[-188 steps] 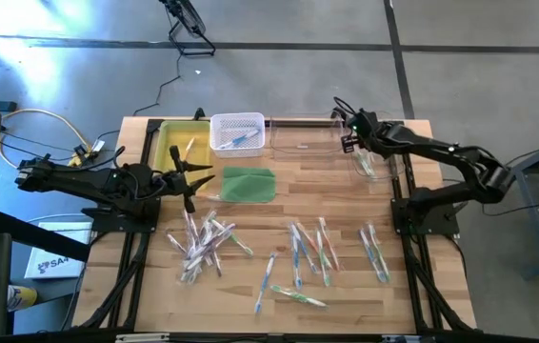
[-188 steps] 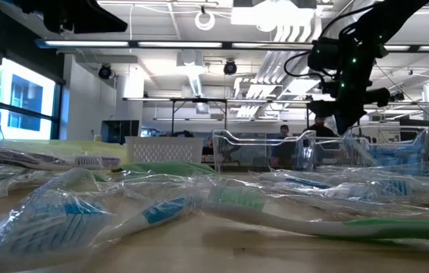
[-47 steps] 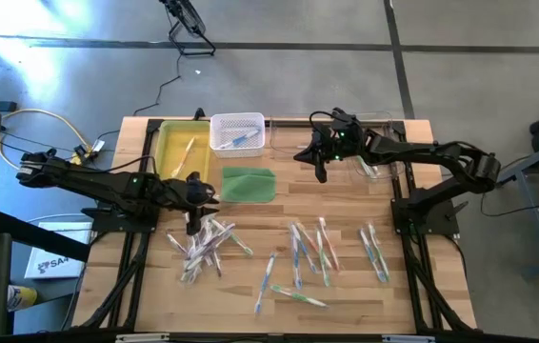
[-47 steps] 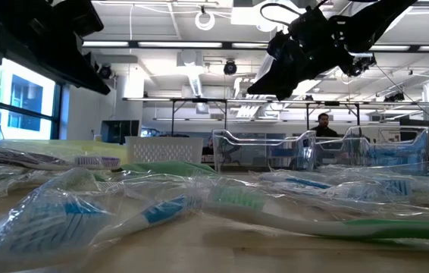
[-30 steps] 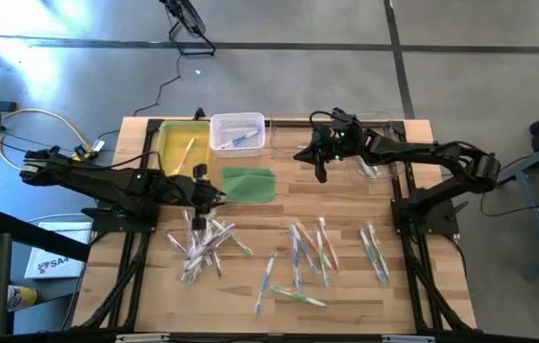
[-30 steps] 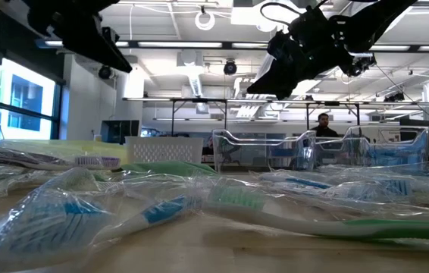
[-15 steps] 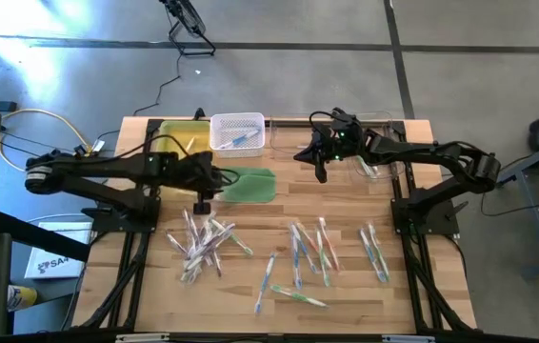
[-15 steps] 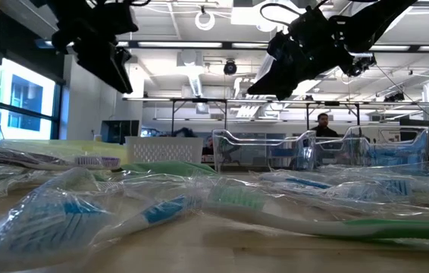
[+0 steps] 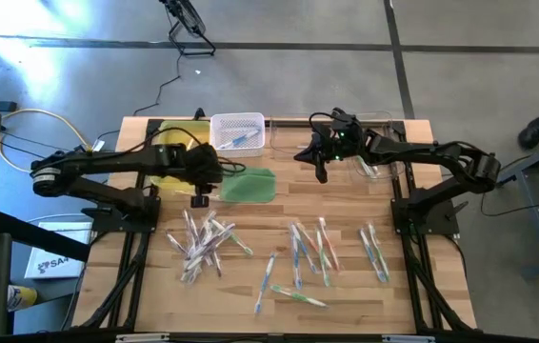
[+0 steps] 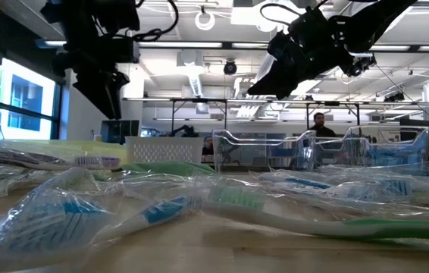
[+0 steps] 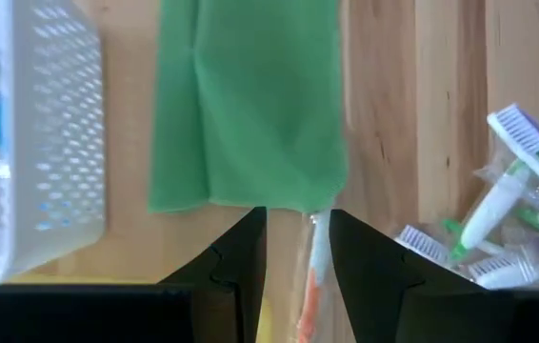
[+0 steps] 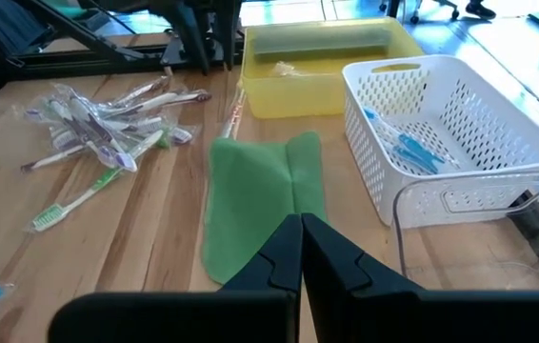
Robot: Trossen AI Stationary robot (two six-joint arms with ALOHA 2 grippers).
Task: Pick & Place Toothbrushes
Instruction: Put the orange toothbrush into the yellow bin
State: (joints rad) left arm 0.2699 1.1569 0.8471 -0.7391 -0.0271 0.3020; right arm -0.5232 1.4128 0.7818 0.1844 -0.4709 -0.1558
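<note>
My left gripper (image 11: 298, 250) is clenched on an orange-handled toothbrush (image 11: 313, 286) and has come down by the green pad (image 9: 249, 184) beside the yellow bin (image 9: 163, 143); I judge the drop comes next. Farther off, my right gripper (image 9: 322, 170) waits pressed shut.
</note>
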